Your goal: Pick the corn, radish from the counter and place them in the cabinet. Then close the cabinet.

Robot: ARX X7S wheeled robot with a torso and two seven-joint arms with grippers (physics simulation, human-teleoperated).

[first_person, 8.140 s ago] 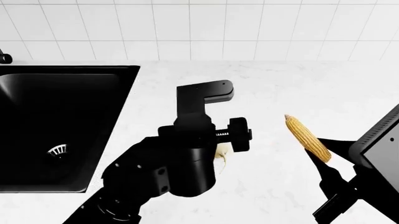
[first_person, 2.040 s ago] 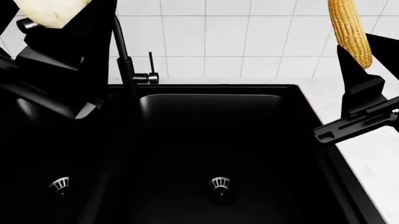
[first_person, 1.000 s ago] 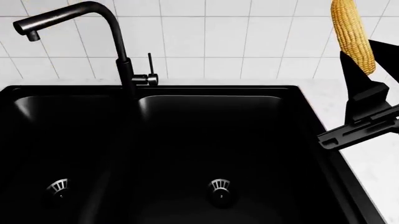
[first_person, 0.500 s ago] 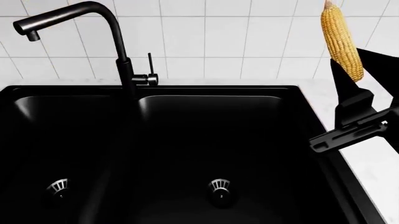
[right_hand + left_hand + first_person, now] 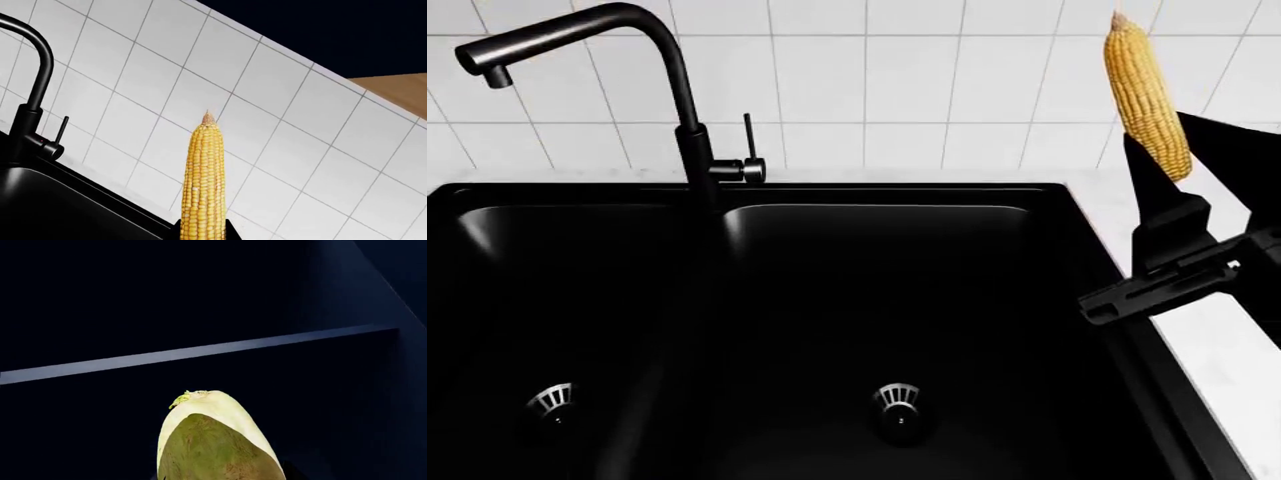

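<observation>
While the black sink [image 5: 827, 330] fills the foreground, the right gripper [image 5: 1169, 195] clamps the corn [image 5: 1148, 95] upright above the counter [image 5: 1228, 350], against the tiled wall [image 5: 961, 80]. Left gripper unseen; radish [image 5: 213, 440] hangs inside the dark cabinet [image 5: 200, 352], grip unclear.

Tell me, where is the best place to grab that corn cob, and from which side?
Probably the thick lower end, where the right gripper holds it now. The corn stands upright and tapers to a thin tip, so pinching across its fatter base from below leaves the slim end free to lead into the cabinet.
</observation>
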